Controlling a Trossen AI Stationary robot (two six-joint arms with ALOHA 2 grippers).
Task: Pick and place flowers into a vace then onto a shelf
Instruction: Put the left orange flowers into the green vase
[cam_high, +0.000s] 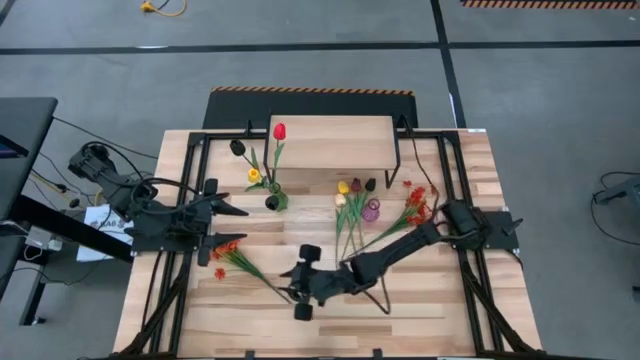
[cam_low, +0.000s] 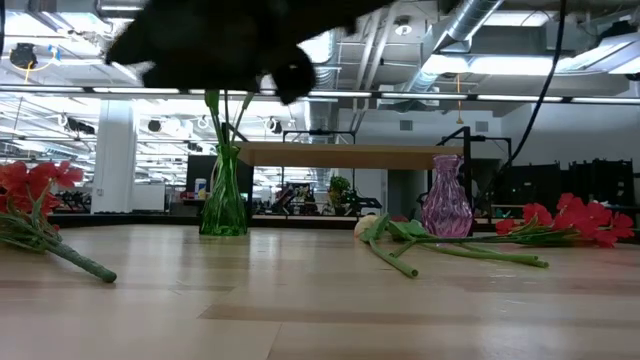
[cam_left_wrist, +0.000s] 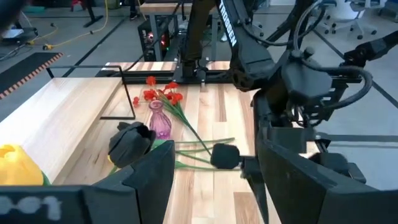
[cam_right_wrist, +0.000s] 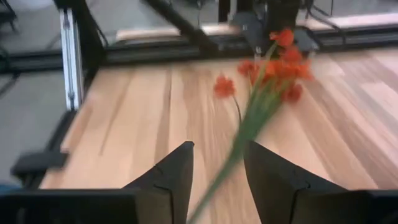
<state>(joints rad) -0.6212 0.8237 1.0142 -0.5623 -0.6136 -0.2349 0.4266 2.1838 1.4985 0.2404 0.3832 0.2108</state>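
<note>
One red-orange spray (cam_right_wrist: 261, 93) below right gripper (cam_right_wrist: 217, 165) fingers (near table's front edge)

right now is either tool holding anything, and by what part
The right tool is above the green stem of the red-orange spray, low on the stem away from the blossoms; it holds nothing. The left tool holds nothing.

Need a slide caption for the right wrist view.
Right gripper above the green stem of a red-orange flower spray on the wooden table.
</note>
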